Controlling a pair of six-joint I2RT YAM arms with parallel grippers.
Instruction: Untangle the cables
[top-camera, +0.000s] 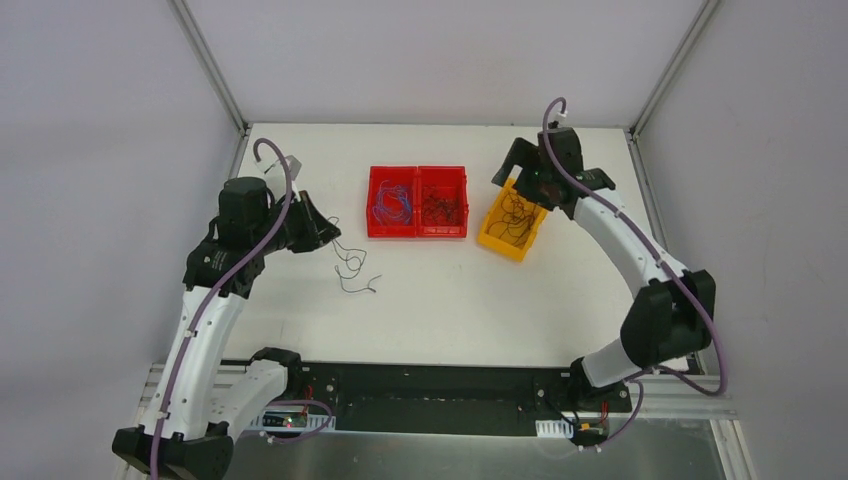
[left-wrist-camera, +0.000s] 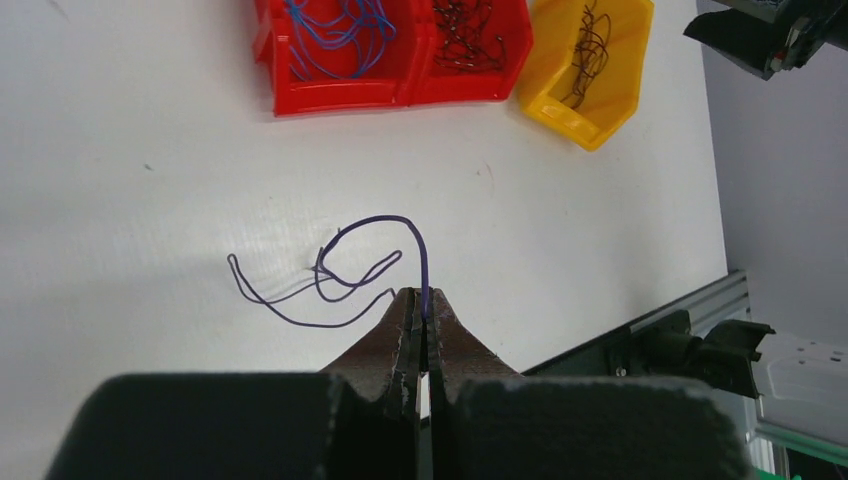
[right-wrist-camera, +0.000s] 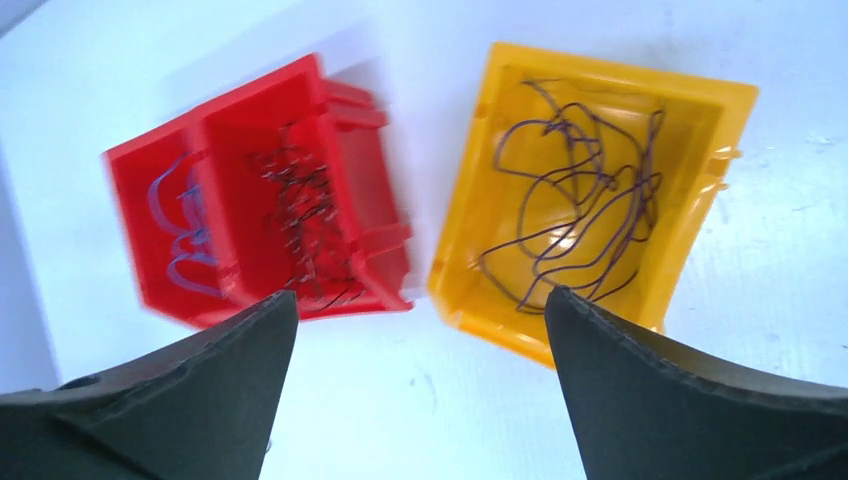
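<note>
A small tangle of thin dark cables (top-camera: 352, 267) lies on the white table left of centre; in the left wrist view it shows as purple-black loops (left-wrist-camera: 330, 275). My left gripper (left-wrist-camera: 424, 305) is shut on the end of one cable that arches up from the tangle; in the top view it (top-camera: 325, 228) sits just left of the tangle. My right gripper (right-wrist-camera: 420, 300) is open and empty, hovering over the table near the yellow bin; it also shows in the top view (top-camera: 528, 185).
A red two-compartment bin (top-camera: 417, 201) holds blue wires on the left (left-wrist-camera: 340, 25) and dark red wires on the right (right-wrist-camera: 305, 215). A yellow bin (top-camera: 512, 222) holds dark wires (right-wrist-camera: 580, 215). The table's front edge meets a black rail.
</note>
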